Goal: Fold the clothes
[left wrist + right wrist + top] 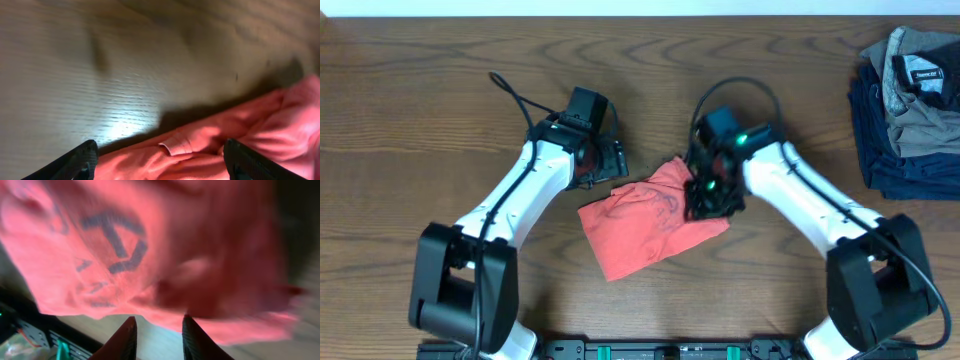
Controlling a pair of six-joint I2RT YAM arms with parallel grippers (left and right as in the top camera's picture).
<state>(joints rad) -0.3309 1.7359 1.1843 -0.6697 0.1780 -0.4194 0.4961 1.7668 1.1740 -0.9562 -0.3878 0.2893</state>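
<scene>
Cloth first: the coral-red T-shirt (645,222) lies bunched on the tabletop (420,100), near the middle. The left gripper (608,165) sits at its rear-left edge, fingers (82,161) spread wide. The right gripper (712,195) hangs over its right side, fingers slightly apart, nothing between. A garment pile (910,100) occupies the rear right corner.

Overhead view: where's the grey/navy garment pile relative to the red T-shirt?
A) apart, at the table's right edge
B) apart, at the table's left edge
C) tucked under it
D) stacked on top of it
A: the pile sits at the right edge of the table, with bare wood between it and the red T-shirt, which lies mid-table.
</scene>
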